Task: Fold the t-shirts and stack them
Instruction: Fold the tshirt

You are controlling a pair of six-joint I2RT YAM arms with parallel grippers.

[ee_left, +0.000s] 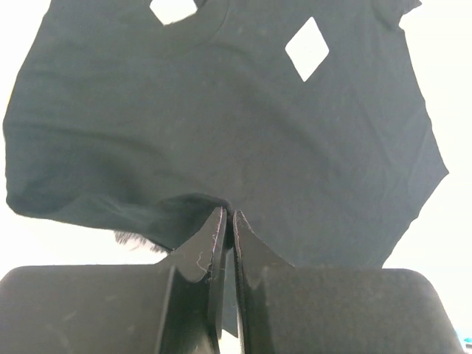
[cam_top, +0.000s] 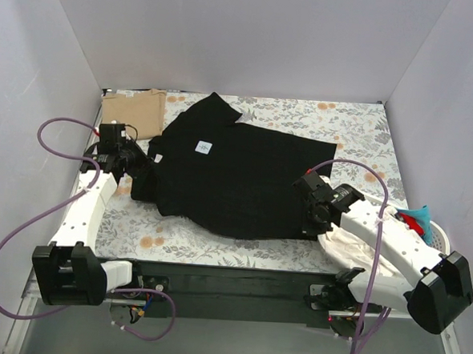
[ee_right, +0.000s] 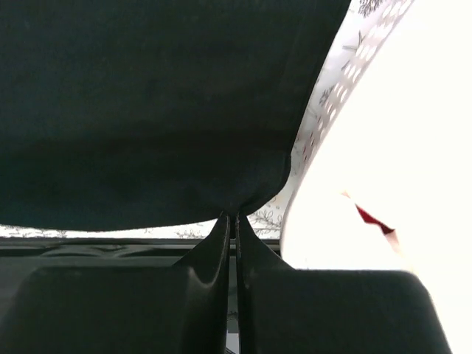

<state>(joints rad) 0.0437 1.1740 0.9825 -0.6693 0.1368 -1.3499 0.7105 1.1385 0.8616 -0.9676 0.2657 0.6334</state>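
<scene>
The black shirt (cam_top: 236,177) lies spread over the middle of the floral cloth (cam_top: 344,123) that covers the worktop, collar toward the cloth's far-left part and a small white label (cam_top: 204,147) showing below the neckline. The tan shirt (cam_top: 132,110) lies folded flat in the cloth's far-left corner, just beside the black shirt's collar, and I cannot tell whether they touch. The left tool (ee_left: 227,217) is closed on a pinch of black fabric at the shirt's edge over the cloth's left side, with the material puckering up into the jaws. The right tool (ee_right: 234,216) is likewise clamped on the shirt's corner over the cloth's near-right part, where the hem rounds into its tips. The cotton looks light, limp and quick to drape, so it should sag between two grips and crease wherever it is let down. It seems neither slippery nor fragile, but one thin layer could slide out of a shallow pinch. Edges and corners look like the best places to hold, with both layers caught together and kept taut across the span so that a fold lands flat.
</scene>
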